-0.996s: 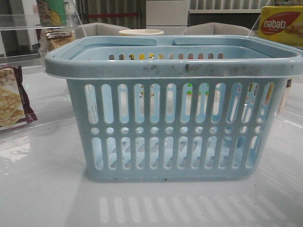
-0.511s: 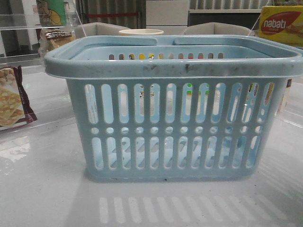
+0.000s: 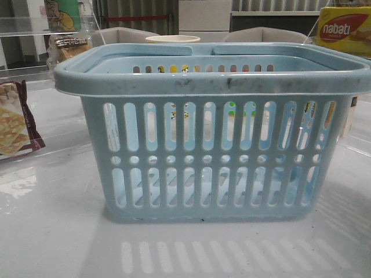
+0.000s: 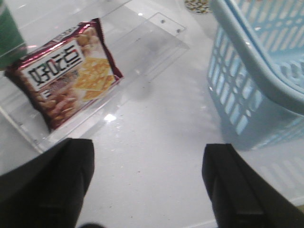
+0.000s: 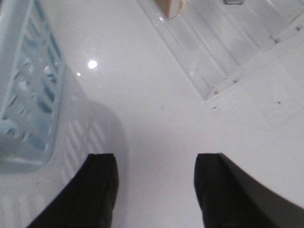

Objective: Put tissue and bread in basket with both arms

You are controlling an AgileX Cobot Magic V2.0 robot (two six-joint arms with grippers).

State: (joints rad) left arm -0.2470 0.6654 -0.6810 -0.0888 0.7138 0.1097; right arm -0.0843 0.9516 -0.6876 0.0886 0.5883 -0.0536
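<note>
The pale blue slotted basket (image 3: 214,156) stands in the middle of the table; it also shows in the left wrist view (image 4: 256,71) and the right wrist view (image 5: 26,90). The bread (image 3: 68,47), a golden-brown pack with a dark label strip, sits at the far left behind the basket. The tissue is out of view. My left gripper (image 4: 149,152) is open and empty over bare table, left of the basket. My right gripper (image 5: 156,161) is open and empty over bare table, right of the basket. Neither gripper shows in the front view.
A maroon-edged cracker packet (image 4: 66,76) lies on a clear acrylic stand (image 4: 142,42) at the left (image 3: 14,124). A yellow nabati box (image 3: 345,29) stands at the far right. Another clear acrylic stand (image 5: 213,52) lies right of the basket. A green container (image 3: 62,14) is above the bread.
</note>
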